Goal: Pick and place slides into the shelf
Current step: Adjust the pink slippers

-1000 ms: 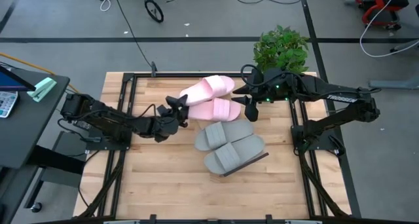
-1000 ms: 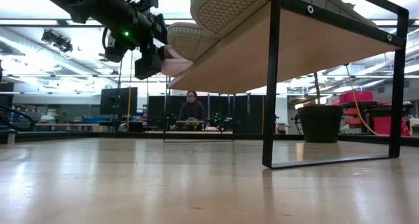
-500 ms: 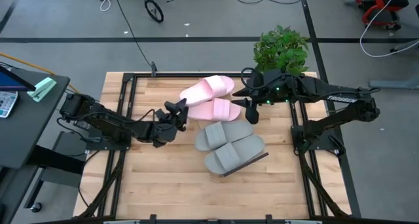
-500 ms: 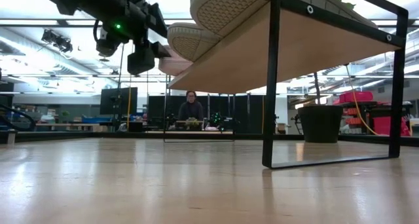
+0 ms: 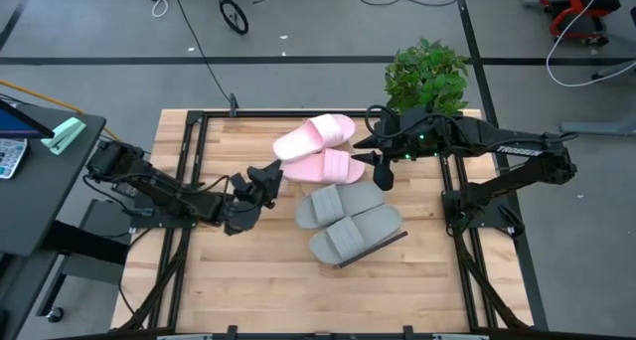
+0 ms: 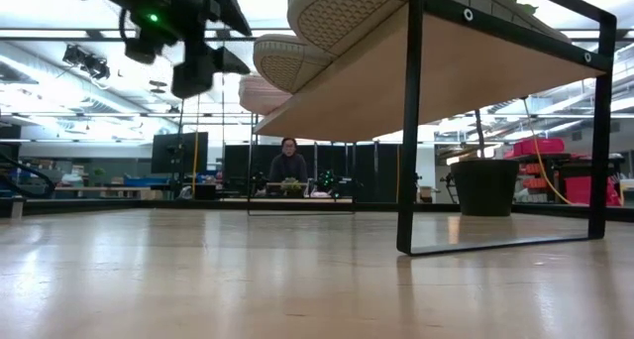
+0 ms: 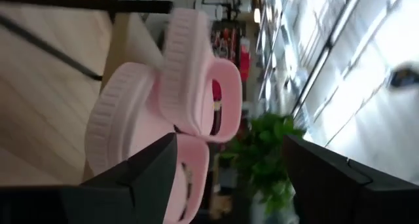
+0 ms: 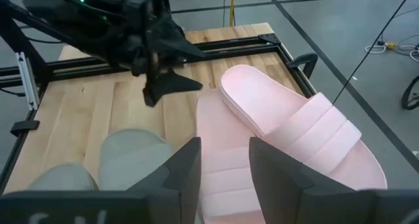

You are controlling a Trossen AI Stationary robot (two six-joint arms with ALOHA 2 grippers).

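The slides, 4 open-toe foam sandals with 1 wide strap each, all lie on the light-wood shelf board with a thin black frame (image 5: 396, 238) in the high view: the pale pink pair (image 5: 320, 149) toward 12 o'clock, the grey pair (image 5: 348, 221) toward 6 o'clock. One pink slide leans across its mate. The left gripper (image 5: 264, 178) sits just off the pink pair at 9 o'clock, fingers spread and empty. The right gripper (image 5: 382, 165) hangs at their 3 o'clock edge, fingers apart with nothing between them.

Low view: the shelf underside (image 6: 466, 66) stands raised on its black frame, ribbed grey soles (image 6: 342, 7) overhanging its edge (a person sits far behind).

Left wrist view: the pink slides (image 7: 186, 96) look soft and ridged, stacked crookedly.

Right wrist view: the upper pink slide (image 8: 294, 129) rests slanted on the lower.

My judgement: a careless sweep by either arm could nudge the tilted slide, or an overhanging grey one, off the shelf.
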